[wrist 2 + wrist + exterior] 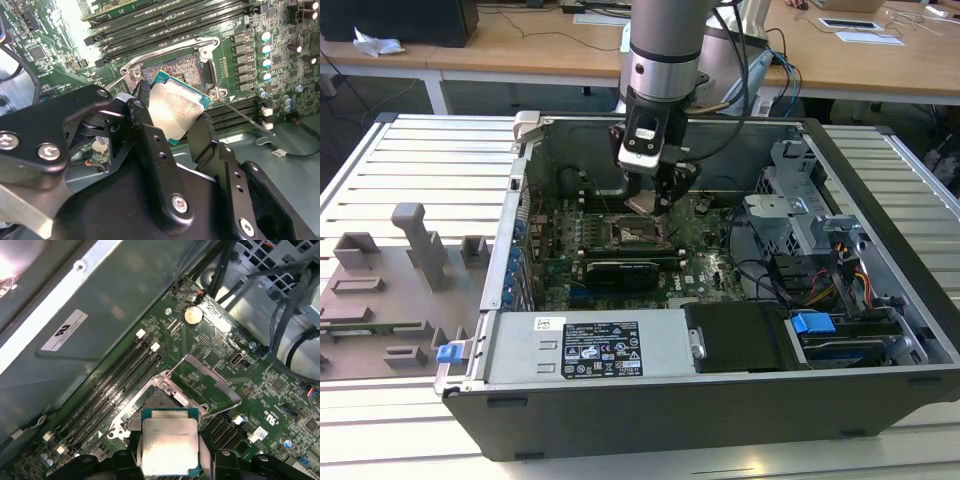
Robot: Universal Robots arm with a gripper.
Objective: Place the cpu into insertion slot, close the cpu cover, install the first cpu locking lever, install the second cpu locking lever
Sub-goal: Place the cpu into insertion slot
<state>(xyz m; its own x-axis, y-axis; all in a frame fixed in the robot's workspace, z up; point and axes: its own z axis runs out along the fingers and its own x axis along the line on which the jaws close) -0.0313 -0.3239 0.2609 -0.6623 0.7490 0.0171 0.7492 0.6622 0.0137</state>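
gripper (pixel 175 112): closed on the cpu (pixel 169 446), fingers (pixel 150 145) on two opposite edges
cpu: silver top up, held in the air just above the insertion slot (pixel 159 399), not seated
insertion slot: dark, uncovered, on green motherboard (pixel 280 385) inside open computer case (pixel 650 430)
cpu cover (pixel 214 378): raised, standing open beside the slot

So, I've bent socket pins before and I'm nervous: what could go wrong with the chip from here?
The chip, held in the jaws above the open socket, looks skewed against it; lowered that way, a corner might dig into the contacts. The raised cover stands close beside the socket, so the jaws could clip it.
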